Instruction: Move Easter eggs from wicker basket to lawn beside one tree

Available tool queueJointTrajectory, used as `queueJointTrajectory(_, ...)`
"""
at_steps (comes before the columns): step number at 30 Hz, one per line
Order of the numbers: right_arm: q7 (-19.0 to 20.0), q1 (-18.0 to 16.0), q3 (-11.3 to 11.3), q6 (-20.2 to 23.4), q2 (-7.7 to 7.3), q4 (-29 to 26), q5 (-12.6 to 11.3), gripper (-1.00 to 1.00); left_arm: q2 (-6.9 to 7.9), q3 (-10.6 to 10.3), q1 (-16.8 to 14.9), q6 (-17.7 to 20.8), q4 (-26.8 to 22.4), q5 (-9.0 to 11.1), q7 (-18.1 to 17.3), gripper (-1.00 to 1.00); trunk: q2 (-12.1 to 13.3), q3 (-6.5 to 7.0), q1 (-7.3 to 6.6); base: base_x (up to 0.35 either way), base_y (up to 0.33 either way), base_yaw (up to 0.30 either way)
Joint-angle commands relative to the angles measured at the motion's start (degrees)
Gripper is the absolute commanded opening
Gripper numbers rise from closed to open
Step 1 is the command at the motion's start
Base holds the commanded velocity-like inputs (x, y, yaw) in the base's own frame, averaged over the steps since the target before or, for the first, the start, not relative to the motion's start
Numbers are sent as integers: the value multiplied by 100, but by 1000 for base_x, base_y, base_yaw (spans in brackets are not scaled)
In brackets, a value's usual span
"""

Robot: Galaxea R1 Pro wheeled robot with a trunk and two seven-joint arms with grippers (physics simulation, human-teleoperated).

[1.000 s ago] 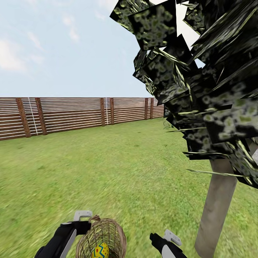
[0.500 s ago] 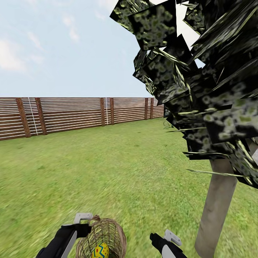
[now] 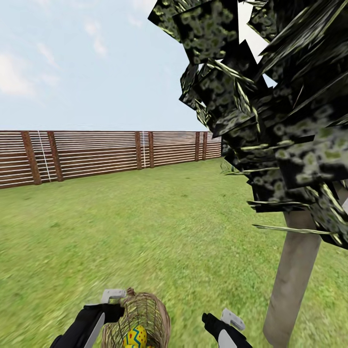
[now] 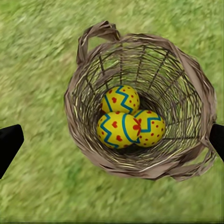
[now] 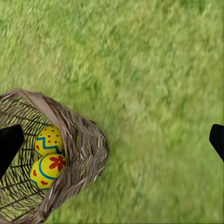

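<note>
Three Easter eggs [image 4: 126,122] sit clustered at the bottom of the wicker basket [image 4: 186,70], all yellow with blue zigzag bands and red spots, each touching its neighbours. In the right wrist view two of them show through the basket's open mouth, one bearing a red flower motif. The basket stands on the lawn [image 3: 145,227], its two small loop handles on opposite sides of the rim.

In the head view the basket sits at the lower edge of the picture, one egg visible inside it, with the left gripper [image 3: 113,299] just beside its rim on the robot's left side; the black forearm rises from the bottom edge and a pale part of the gripper reaches to the basket's top edge. The left wrist camera looks straight down into the basket, and the two dark fingertips [image 4: 9,142] stand wide apart at either side, the basket between them, untouched as far as can be seen.

The right gripper [image 3: 227,321] hangs over bare grass to the right of the basket, well apart from it, its fingers spread wide with nothing between them.

The tree [image 3: 292,275] stands near on the right, its pale trunk upright and the dark blocky crown overhanging. A brown slatted fence [image 3: 96,154] closes the far side of the garden
</note>
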Motion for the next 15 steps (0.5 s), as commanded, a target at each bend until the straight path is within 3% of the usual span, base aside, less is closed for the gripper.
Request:
queueJointTrajectory(1, -42, 4, 38, -1, -4, -42, -28, 100, -19, -7, -3, 30, 36, 26, 18, 100, -46, -26, 23, 0, 0, 0)
queueJointTrajectory(7, 177, 58, 35, -286, -13, -500, -12, 100, -195, -10, -10, 32, 312, 23, -14, 100, -287, -134, 155, 0, 0, 0)
queueJointTrajectory(15, 247, 101, 31, -335, -21, -659, -7, 100, -227, -9, -12, 33, 371, 26, -19, 100, -608, -277, 330, 0, 0, 0)
